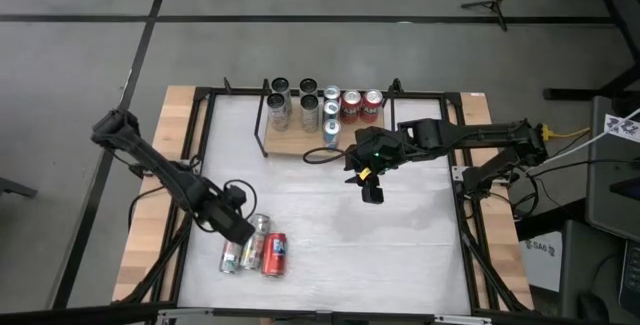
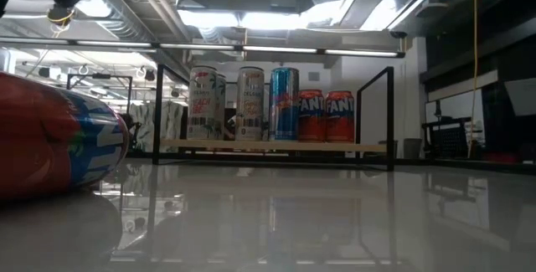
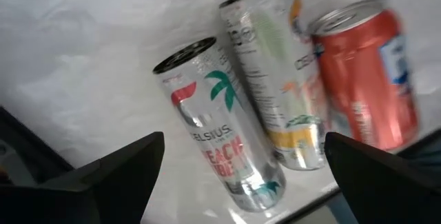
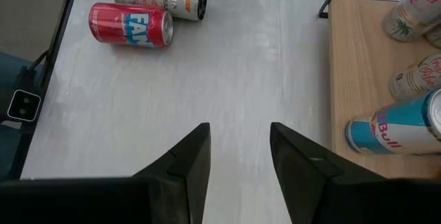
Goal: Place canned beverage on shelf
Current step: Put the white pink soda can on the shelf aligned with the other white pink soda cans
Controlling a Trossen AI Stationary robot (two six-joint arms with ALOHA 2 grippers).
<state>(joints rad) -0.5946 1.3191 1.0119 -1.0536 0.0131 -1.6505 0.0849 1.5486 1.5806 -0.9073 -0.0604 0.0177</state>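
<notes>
High view: left claw (image 1: 243, 231) spread wide over lying silver cans (image 1: 245, 244) beside red can (image 1: 275, 255); right claw (image 1: 372, 193) narrow, empty, near shelf (image 1: 300, 143) well above surface (image 1: 330, 255).

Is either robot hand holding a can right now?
No. The left hand is open over the lying silver Celsius can; the right hand is nearly closed on nothing, above the white tabletop.

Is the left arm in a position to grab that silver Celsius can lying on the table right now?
Probably yes: the left gripper hangs open over the Celsius can, nothing lies between them.
</notes>
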